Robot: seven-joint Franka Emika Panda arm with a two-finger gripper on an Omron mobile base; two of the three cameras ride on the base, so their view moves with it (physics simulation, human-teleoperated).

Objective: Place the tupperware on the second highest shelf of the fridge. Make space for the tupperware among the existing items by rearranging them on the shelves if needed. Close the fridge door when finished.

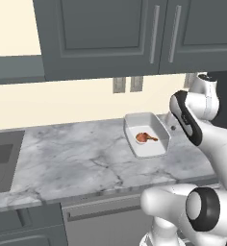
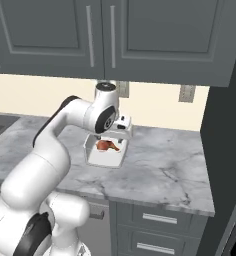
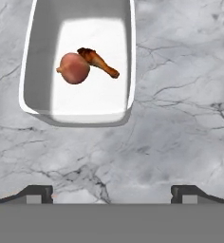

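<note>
**On the marble counter: tub waits, fingers spread above it**

On the grey-veined marble counter [image 1: 77, 163] you've got the tupperware [image 1: 146, 135], a shallow white tub w/ rounded corners, sitting flat near the back wall. Inside: a brown drumstick [image 3: 98, 61] touching a small reddish round food [image 3: 74, 68]. Nothing else lies in the tub.

Your gripper [image 3: 112, 192] hangs over the counter on the near side of the tub, not touching it. Hand view shows the two dark fingertips [image 3: 38, 192] wide apart, nothing btwn them but bare marble. In the right base view the wrist covers the tub's back edge.

Around it: dark grey upper cabinets [image 2: 110, 35] w/ long pale handles run overhead, close above the arm's top joint. Wall outlets [image 1: 127, 84] sit on the cream backsplash behind the tub. A sink [image 1: 2, 161] lies at the counter's far left, well apart from the tub. Drawers [image 2: 155, 225] sit under the counter. A tall dark panel [image 2: 227, 150] bounds the counter's right end.
</note>
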